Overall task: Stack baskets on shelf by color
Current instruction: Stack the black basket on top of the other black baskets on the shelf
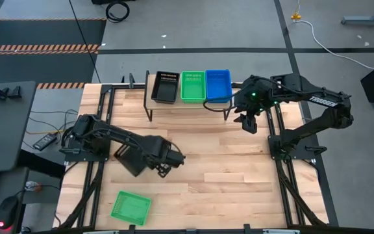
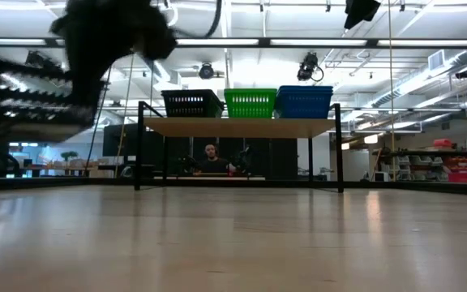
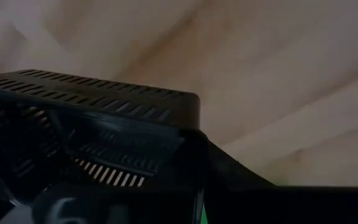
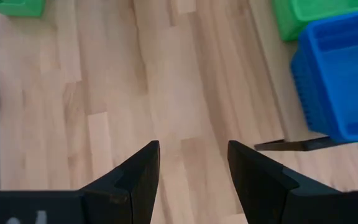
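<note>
Baskets of perforated plastic sit three in a row on your low wooden-topped shelf (image 1: 188, 104) with thin black legs: a black one (image 1: 165, 87), a bright green one (image 1: 193, 86) and a blue one (image 1: 217, 85), side by side at the far edge of the table (image 1: 226, 169). A fourth, another black mesh basket (image 1: 130, 156), is in your left gripper (image 1: 164, 166) — the fingers are clenched on its rim, near the table's middle, well apart from the shelf. A loose green basket (image 1: 131, 207) lies alone near the front edge.

From the left wrist you see the black basket's slotted wall (image 3: 104, 124) close up at the lower left, tilted over bare wood; the overhead view alone shows where it is on the table. The table-level view shows the three shelf baskets (image 2: 250, 103) standing level, with a person seated far behind, under the shelf.

Your left arm reaches low across the table. Your right gripper (image 4: 193, 171) hangs with fingers spread and empty just in front of the shelf's blue end — its wrist view catches the blue basket's corner (image 4: 337, 87).
</note>
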Controlling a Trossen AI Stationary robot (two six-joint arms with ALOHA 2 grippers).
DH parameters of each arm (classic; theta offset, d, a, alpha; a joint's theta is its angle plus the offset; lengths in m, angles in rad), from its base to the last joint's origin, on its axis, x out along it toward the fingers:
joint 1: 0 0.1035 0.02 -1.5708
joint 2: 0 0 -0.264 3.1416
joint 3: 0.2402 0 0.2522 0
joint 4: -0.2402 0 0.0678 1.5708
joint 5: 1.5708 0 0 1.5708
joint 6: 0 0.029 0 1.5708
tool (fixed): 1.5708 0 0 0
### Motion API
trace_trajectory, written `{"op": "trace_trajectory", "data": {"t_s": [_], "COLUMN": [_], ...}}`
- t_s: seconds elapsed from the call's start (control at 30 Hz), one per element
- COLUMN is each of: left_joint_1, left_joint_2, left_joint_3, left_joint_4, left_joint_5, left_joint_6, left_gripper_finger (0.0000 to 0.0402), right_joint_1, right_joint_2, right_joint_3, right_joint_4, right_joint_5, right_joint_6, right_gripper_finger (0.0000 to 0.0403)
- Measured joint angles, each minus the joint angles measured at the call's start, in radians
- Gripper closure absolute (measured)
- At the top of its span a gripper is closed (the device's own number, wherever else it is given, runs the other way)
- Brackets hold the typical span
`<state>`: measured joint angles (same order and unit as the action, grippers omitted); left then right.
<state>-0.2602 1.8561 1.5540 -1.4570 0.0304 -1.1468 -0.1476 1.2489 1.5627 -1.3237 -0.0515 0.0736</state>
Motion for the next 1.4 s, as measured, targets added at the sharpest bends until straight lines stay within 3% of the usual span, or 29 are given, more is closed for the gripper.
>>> {"op": "trace_trajectory", "data": {"t_s": [0.13,0.33,0.6,0.83,1.17,1.4], "left_joint_1": [0.032,0.115,0.236,0.333,0.457,0.571], "left_joint_2": [0.000,-0.013,-0.011,-0.011,-0.011,-0.005], "left_joint_3": [0.137,0.279,0.455,0.622,0.707,0.696], "left_joint_4": [-0.121,-0.114,-0.114,-0.113,-0.114,-0.104], "left_joint_5": [-0.129,-0.260,-0.421,-0.460,-0.442,-0.337], "left_joint_6": [-0.020,-0.019,0.187,0.575,1.232,1.455], "left_gripper_finger": [0.0392,0.0394,0.0394,0.0394,0.0392,0.0390], "right_joint_1": [-0.009,-0.047,-0.097,-0.148,-0.200,-0.203], "right_joint_2": [-0.014,-0.020,-0.021,-0.024,-0.024,-0.024], "right_joint_3": [0.000,0.000,0.000,0.000,0.000,0.000], "right_joint_4": [0.011,0.033,0.036,0.062,0.081,0.081], "right_joint_5": [0.025,0.026,0.025,0.025,0.047,0.059], "right_joint_6": [-0.020,-0.069,-0.110,-0.083,0.067,0.145], "right_gripper_finger": [0.0208,0.0208,0.0208,0.0208,0.0208,0.0208]}}
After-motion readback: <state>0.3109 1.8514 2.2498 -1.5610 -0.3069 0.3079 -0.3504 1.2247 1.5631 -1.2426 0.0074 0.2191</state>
